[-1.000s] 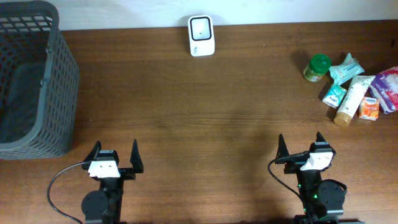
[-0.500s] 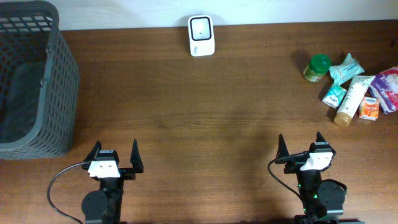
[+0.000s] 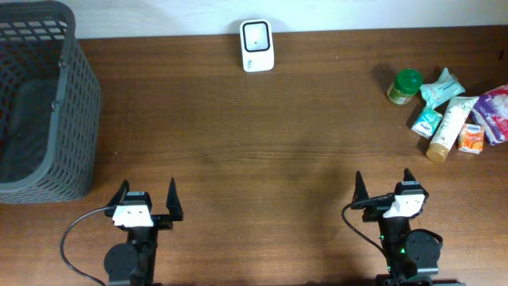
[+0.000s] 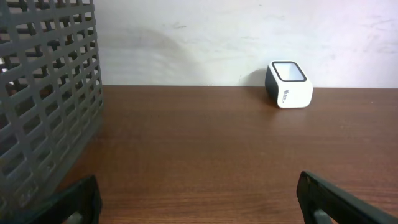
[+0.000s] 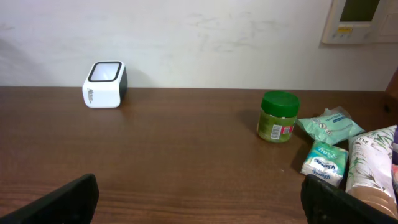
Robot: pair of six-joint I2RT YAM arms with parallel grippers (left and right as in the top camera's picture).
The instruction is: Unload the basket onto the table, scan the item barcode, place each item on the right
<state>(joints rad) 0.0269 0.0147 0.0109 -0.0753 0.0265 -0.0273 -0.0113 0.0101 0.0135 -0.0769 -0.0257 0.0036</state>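
Note:
A white barcode scanner (image 3: 257,46) with a dark window stands at the table's far edge, also in the left wrist view (image 4: 289,84) and the right wrist view (image 5: 104,84). Several small items lie at the far right: a green-lidded jar (image 3: 406,86) (image 5: 277,117), a teal tissue pack (image 3: 427,121) (image 5: 324,162), a cream tube (image 3: 446,129), an orange packet (image 3: 472,137). My left gripper (image 3: 147,199) (image 4: 199,202) is open near the front edge, holding nothing. My right gripper (image 3: 384,187) (image 5: 202,199) is open too, empty, well short of the items.
A dark grey mesh basket (image 3: 59,103) stands at the far left, its wall filling the left of the left wrist view (image 4: 46,99). A white wall runs behind the table. Bare wooden tabletop (image 3: 262,151) lies between the grippers and the scanner.

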